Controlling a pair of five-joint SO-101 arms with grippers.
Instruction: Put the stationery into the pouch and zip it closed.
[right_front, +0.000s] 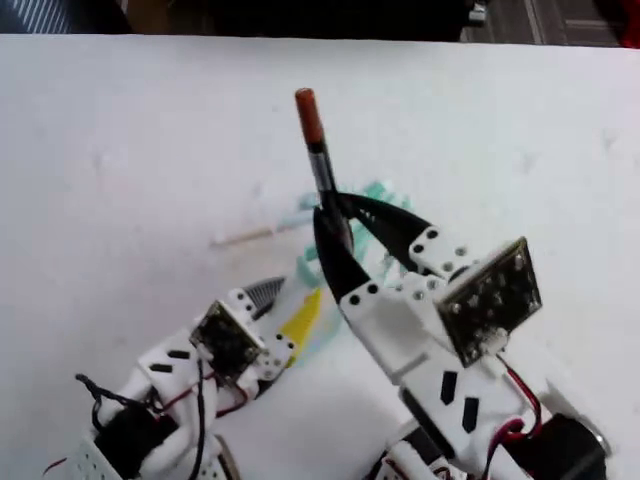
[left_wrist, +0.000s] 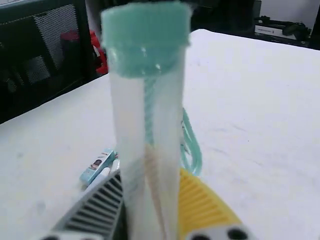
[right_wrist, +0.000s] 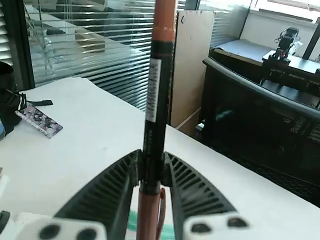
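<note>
Over the pouch (left_wrist: 147, 125) pinched by the left gripper (right_front: 285, 305), the right gripper (right_wrist: 150, 169), clamped on the pen (right_wrist: 159, 75), should lower tip-first

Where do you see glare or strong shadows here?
High view: the white table glares evenly, with barely any shadows. Right wrist view: daylight through the blinds backlights the pen. Left wrist view: light passes through the translucent pouch.

White tabletop (right_front: 130, 150) spreads wide in the high view, and past its twelve o'clock edge the room goes dark. Right wrist: window blinds (right_wrist: 90, 45), a pale board (right_wrist: 192, 65) upright beside them, and a printed card (right_wrist: 40, 121) flat on the tabletop. Left wrist: black mesh panel (left_wrist: 55, 35) beyond the edge.
</note>
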